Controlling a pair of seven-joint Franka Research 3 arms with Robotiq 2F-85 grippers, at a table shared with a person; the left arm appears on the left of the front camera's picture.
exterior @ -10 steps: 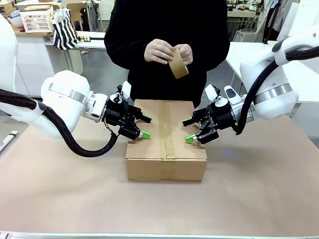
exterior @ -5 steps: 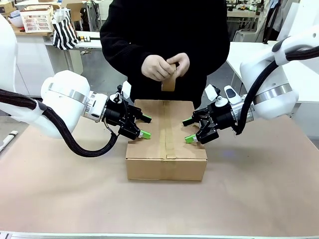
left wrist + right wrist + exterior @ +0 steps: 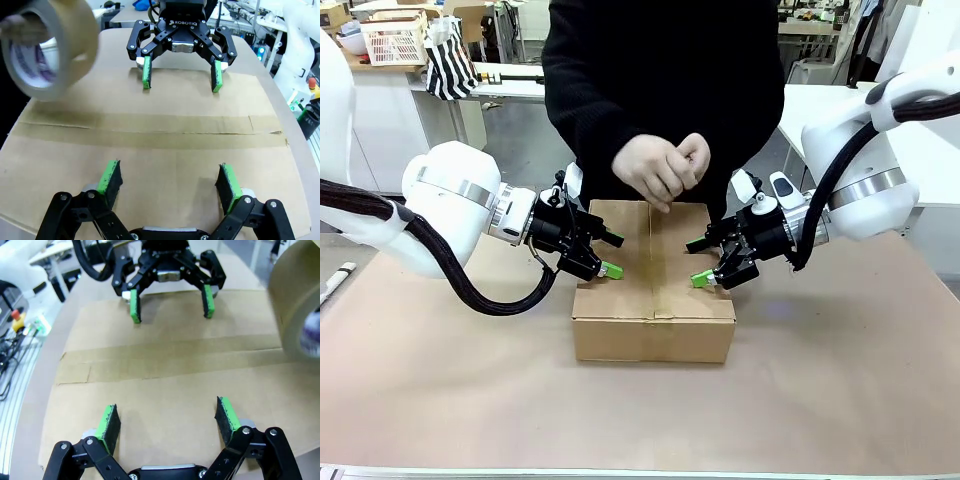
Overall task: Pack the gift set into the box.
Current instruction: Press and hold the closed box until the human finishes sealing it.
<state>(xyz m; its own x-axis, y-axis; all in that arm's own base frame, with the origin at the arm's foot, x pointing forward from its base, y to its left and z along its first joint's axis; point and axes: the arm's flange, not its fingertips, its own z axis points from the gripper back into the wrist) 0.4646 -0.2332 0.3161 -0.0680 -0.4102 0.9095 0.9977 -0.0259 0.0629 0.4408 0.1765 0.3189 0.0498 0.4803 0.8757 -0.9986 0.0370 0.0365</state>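
The box (image 3: 653, 325) sits shut in the middle of the table, with a strip of brown tape (image 3: 660, 262) along its top seam. My left gripper (image 3: 614, 254) is open, its green pads resting on the left part of the lid (image 3: 150, 155). My right gripper (image 3: 697, 262) is open too, resting on the right part of the lid (image 3: 165, 390). Each wrist view shows its own gripper low, left (image 3: 169, 177) and right (image 3: 167, 420), facing the other gripper, right (image 3: 181, 76) and left (image 3: 171, 304). The person's hands (image 3: 660, 170) hold a tape roll (image 3: 50, 50) (image 3: 300, 300) just above the box's far end. The gift set is hidden.
Brown paper covers the table (image 3: 470, 400), with free room in front of and beside the box. The person stands close behind the far edge. A white basket (image 3: 395, 40) and a striped bag (image 3: 450, 60) sit on a far bench at the left.
The person's hands have come down with the tape roll, from chest height to just above the box's far end. Both grippers stay where they were.
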